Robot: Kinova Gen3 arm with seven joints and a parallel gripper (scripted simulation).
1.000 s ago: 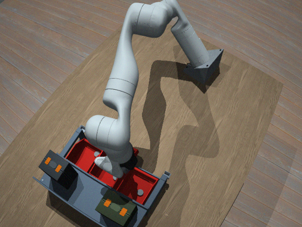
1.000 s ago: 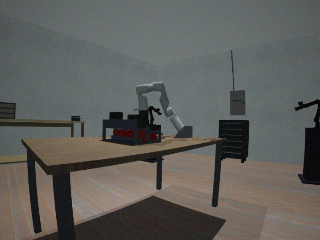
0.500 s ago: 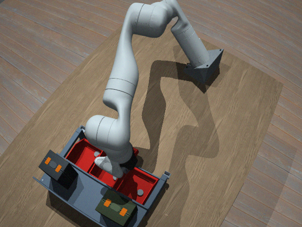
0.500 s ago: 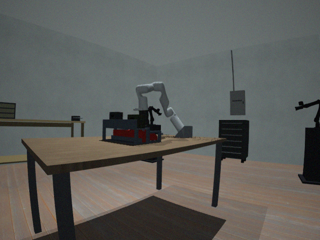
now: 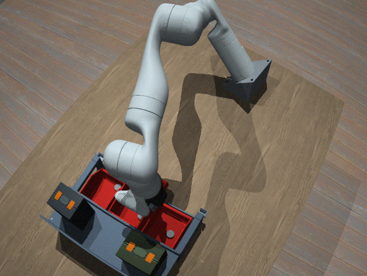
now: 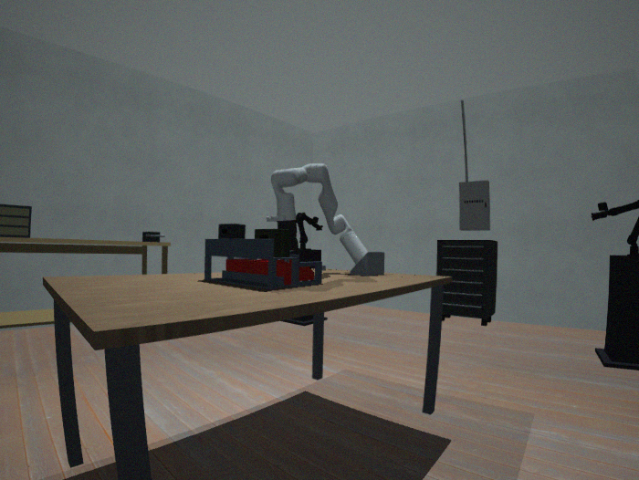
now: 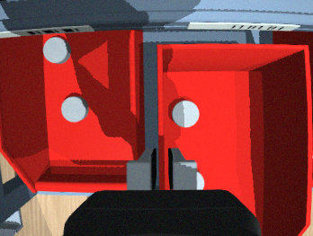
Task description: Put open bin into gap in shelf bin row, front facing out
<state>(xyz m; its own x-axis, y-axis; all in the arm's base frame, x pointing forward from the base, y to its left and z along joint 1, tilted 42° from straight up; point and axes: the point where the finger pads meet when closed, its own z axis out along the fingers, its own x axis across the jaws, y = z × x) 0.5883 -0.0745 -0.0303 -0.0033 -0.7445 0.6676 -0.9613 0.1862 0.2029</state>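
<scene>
The grey shelf (image 5: 100,237) (image 6: 237,247) holds three red open bins in a row. The middle bin (image 5: 122,210) (image 7: 221,99) sits in the slot between the left bin (image 5: 99,188) (image 7: 108,122) and the right bin (image 5: 172,219). Its open front faces out, and its front edge reaches further out than the left bin's. Two grey discs (image 7: 185,113) (image 7: 197,182) lie inside it. My gripper (image 7: 162,162) straddles this bin's left wall near the front, with the fingers slightly apart and a gap on each side of the wall. In the overhead view the wrist hides the fingers.
A black box (image 5: 69,204) and a green box (image 5: 140,252) stand on the shelf's top board. The left bin holds two discs (image 7: 75,107). The arm's base (image 5: 249,80) is bolted at the table's far end. A shelf post (image 7: 8,213) stands left of the bins.
</scene>
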